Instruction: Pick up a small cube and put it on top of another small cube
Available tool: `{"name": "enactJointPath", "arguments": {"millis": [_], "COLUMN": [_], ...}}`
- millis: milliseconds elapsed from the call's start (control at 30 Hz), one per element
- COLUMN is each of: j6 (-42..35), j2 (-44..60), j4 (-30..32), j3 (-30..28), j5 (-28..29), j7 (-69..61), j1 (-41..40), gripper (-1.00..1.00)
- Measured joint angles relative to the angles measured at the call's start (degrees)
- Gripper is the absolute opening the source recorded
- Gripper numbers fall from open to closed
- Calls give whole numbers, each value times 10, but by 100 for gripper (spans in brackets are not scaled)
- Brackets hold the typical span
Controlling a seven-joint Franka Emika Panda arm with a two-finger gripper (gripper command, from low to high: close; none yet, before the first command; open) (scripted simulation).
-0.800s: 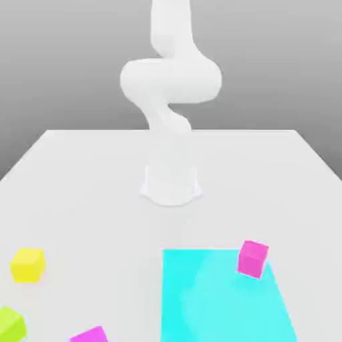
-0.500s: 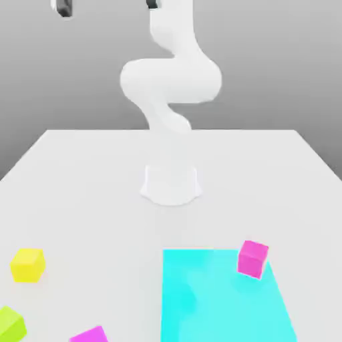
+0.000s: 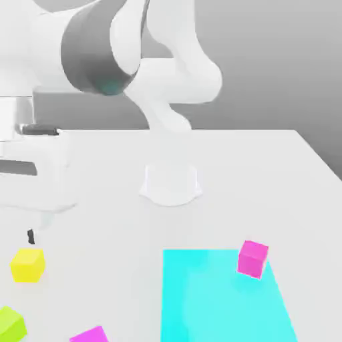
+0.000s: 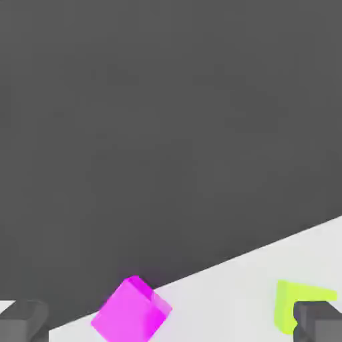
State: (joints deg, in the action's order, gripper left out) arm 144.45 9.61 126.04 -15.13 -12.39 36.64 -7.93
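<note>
The small lime-green cube [image 3: 9,324] lies at the exterior view's lower left corner, cut by the frame edge. In the hand view the lime-green cube [image 4: 296,304] is partly hidden behind one dark finger [image 4: 322,322]. My gripper [image 4: 172,323] is open, its fingers wide apart with nothing between them. A magenta cube [image 4: 131,312] lies on the table between the fingers' lines, well below them. In the exterior view my white hand [image 3: 32,175] hangs above the table's left side, one dark fingertip [image 3: 30,236] just above a yellow cube [image 3: 27,264].
A second magenta cube [image 3: 252,258] sits at the top right corner of a cyan patch [image 3: 224,300]. Another magenta cube [image 3: 89,335] lies at the bottom edge. The arm's base [image 3: 171,184] stands mid-table. The white table [image 3: 267,174] ends near the lime-green cube.
The arm has swung down into the exterior view's left side, bringing the hand low over the table near the yellow cube. No cube has moved.
</note>
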Motion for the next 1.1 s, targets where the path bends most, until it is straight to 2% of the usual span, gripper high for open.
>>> {"name": "enactJointPath", "arguments": {"millis": [233, 367, 400, 600, 767, 967, 1100], "j6": [35, 88, 99, 105, 49, 2, 42], "j2": [143, 225, 241, 249, 173, 90, 127], "j4": [-14, -33, -37, -39, -19, 7, 9], "j3": [-16, 9, 15, 19, -9, 30, 51], "j5": [-17, -45, -51, -55, -19, 53, 49], "j7": [-13, -34, -38, -41, -17, -21, -37], "j1": [-43, -70, -75, -78, -55, 35, 51], "gripper": [0, 0, -100, -100, -100, -100, -100]}}
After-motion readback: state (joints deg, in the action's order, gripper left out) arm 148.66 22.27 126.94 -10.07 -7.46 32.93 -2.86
